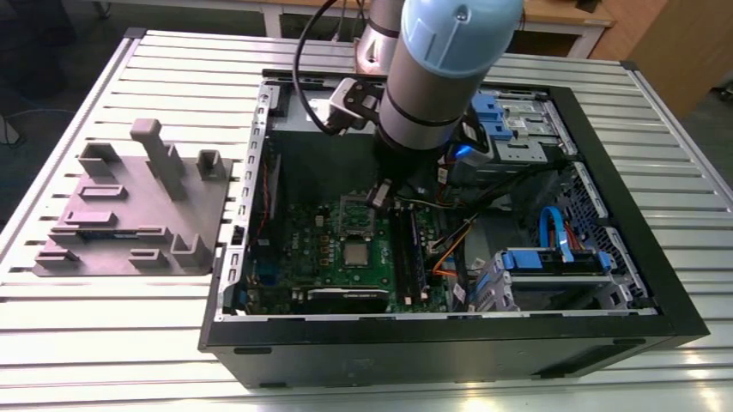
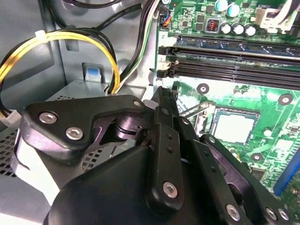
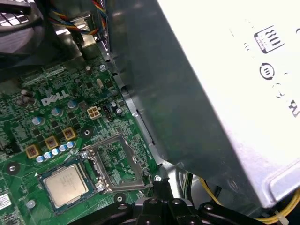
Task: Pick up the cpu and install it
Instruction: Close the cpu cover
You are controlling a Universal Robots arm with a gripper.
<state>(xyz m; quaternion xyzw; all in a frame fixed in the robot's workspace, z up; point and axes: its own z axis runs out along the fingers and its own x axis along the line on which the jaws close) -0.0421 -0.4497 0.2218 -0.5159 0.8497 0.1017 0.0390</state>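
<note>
A big table [image 1: 137, 343] holds everything. Its top is pale metal made of long strips with thin grooves running between them. Two things sit right on it. One is a grey moulded tray [image 1: 132, 215] with upright posts sticking up, and it sits toward the exterior view's left. The other is a black computer case [image 1: 458, 343] lying on its side with its open side facing up, so its inside shows. The case sits just beside the tray, toward the exterior view's right, and it takes up much of the table.
</note>
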